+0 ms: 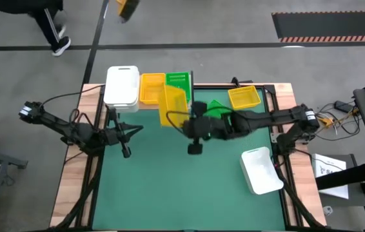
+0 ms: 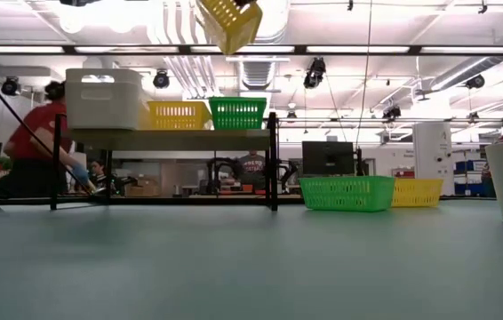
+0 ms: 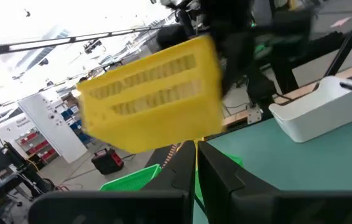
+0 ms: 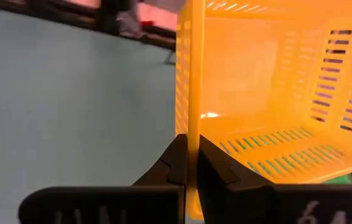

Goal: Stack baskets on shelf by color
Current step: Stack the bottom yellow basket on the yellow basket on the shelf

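right gripper pinching raised yellow basket

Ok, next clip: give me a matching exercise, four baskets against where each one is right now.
Things:
1. white basket next to a yellow one
2. tilted yellow basket
3. green basket at the back
4. open white basket

Places:
A. on the green mat, beside the right arm
B. left end of the shelf
C. right end of the shelf
D. in the air, gripped by the right gripper

Pairs: 1-B, 2-D, 3-C, 4-A
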You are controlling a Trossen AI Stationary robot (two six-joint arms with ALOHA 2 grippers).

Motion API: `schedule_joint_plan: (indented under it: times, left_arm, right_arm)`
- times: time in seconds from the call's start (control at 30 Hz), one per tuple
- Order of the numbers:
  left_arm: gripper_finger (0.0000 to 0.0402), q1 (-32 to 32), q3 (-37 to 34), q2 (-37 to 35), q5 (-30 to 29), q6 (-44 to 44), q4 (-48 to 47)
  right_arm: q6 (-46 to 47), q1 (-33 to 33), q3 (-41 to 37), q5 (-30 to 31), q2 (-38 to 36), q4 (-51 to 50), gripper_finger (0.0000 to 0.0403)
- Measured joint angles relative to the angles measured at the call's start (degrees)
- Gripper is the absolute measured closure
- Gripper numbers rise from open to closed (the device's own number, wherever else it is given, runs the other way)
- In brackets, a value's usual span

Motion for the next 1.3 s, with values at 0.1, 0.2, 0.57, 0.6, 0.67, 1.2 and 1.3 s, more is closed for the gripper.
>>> schedule_joint_plan:
  times: [0.1, 0.2, 0.57, 0.6, 0.67, 1.2, 1.3]
  left_arm:
    - [0.04, 0.0, 0.0, -1.0, 0.0, -0.8, 0.0]
    - [0.04, 0.0, 0.0, -2.0, 0.0, -0.8, 0.0]
    - [0.04, 0.0, -3.5, -7.2, 0.0, -0.6, -0.3]
    - [0.04, 0.0, -4.0, -8.2, -0.1, -0.6, -0.2]
    - [0.04, 0.0, -4.9, -10.4, -0.1, -0.5, -0.1]
    - [0.04, 0.0, -8.4, -21.0, 0.0, 1.3, -0.6]
    - [0.04, 0.0, -8.4, -21.2, 0.0, 1.9, -0.7]
  right_arm:
    - [-1.6, -3.4, 0.0, -1.4, 0.0, 3.4, 0.0394]
    - [-2.7, -6.1, 0.0, -3.7, 0.7, 7.5, 0.0394]
    - [-7.1, -12.0, 5.8, -4.1, 8.8, 14.7, 0.0394]
    - [-7.5, -12.4, 7.1, -4.1, 9.8, 14.6, 0.0394]
    - [-8.3, -13.3, 10.1, -4.1, 12.3, 13.7, 0.0394]
    - [-8.0, -18.1, 35.4, -8.7, 28.6, -7.3, 0.0394]
    - [-7.7, -18.8, 35.3, -8.7, 29.1, -7.8, 0.0394]
